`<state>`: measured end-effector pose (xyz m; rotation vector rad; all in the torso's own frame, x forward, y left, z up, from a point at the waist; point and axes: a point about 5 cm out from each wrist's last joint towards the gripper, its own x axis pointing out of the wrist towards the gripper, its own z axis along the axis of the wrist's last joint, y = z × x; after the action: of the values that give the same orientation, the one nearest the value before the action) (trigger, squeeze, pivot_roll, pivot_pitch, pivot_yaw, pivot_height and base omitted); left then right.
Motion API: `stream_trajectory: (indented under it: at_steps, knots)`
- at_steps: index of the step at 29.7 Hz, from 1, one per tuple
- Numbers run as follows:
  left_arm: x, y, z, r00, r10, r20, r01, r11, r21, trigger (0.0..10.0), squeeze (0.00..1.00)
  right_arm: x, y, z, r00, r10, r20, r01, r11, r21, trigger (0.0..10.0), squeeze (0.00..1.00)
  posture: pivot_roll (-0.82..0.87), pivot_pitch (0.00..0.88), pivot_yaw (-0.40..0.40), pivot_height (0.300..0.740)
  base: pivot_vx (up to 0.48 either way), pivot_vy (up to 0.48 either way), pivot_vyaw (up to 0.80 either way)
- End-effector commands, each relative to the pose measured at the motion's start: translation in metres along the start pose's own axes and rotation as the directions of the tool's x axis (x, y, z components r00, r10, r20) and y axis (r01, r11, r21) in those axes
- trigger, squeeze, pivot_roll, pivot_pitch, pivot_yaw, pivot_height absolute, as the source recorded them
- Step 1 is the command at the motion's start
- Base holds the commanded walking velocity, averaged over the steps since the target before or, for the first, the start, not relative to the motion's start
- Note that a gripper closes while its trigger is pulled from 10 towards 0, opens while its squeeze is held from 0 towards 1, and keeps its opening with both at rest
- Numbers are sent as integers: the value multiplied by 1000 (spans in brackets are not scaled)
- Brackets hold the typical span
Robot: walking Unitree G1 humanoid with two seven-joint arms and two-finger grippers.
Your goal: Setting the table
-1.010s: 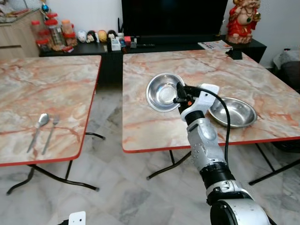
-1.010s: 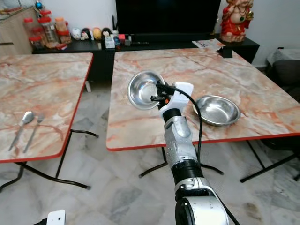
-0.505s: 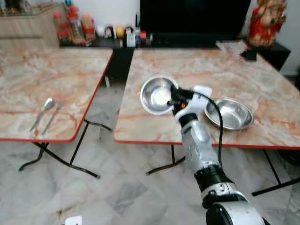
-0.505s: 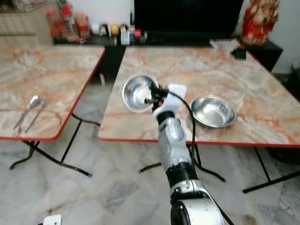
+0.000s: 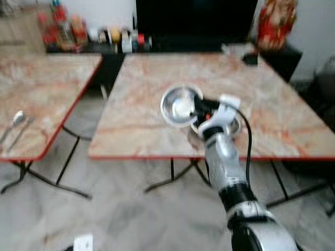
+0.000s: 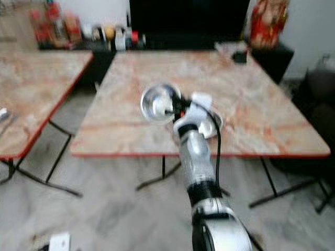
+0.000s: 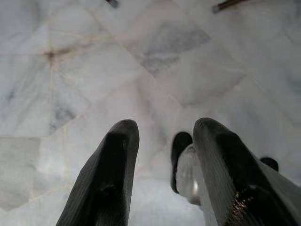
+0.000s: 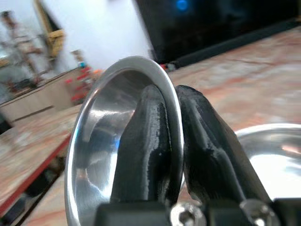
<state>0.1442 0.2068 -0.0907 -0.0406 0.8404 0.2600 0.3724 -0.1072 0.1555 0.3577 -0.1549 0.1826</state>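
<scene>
Right gripper [image 5: 198, 108] is pinching the rim of a steel bowl [image 5: 178, 104], holding it tilted above the near table [image 5: 146, 136] (a second bowl [image 8: 275, 155] sits just behind), so levelling it before lowering looks wise.

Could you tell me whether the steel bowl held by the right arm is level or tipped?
Tipped: the steel bowl stands on edge, its hollow facing the camera, rim pinched in the right pincer.

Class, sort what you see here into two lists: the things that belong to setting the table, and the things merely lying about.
Belonging to the job:
steel bowl, pinched at its rim by the right gripper
second steel bowl on the right table
spoon and fork on the left table

Lying about:
jars
red figurine
television
</scene>
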Motion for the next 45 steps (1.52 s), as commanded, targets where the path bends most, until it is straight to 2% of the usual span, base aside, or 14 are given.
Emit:
stream_trajectory:
  at_steps: [1, 29, 36, 45]
  knots:
    - [0, 6, 0, 1000, 13, -2, -13, 1000, -3, 10000, 0, 3, 5, 4, 1000, 10, 20, -10, 1000, 5, 10000, 0, 3, 0, 11, 732, 0, 0, 0]
    - [2, 7, 4, 999, 31, 6, -31, 999, -7, 10000, 0, 3, 10, 0, 1000, 28, 9, -28, 1000, 3, 10000, 0, 14, 0, 6, 732, 365, 0, 0]
    - [2, 8, 6, 999, 30, 19, -29, 999, -25, 10000, 0, 2, 12, -1, 1000, 30, 7, -30, 1000, 7, 10000, 0, 17, 0, 9, 732, 0, 0, 0]
    - [1, 10, 5, 999, 31, 22, -31, 1000, 5, 10000, 0, 1, 10, -3, 1000, 24, 5, -24, 1000, 12, 10000, 0, 14, 0, 17, 732, 0, -62, 0]
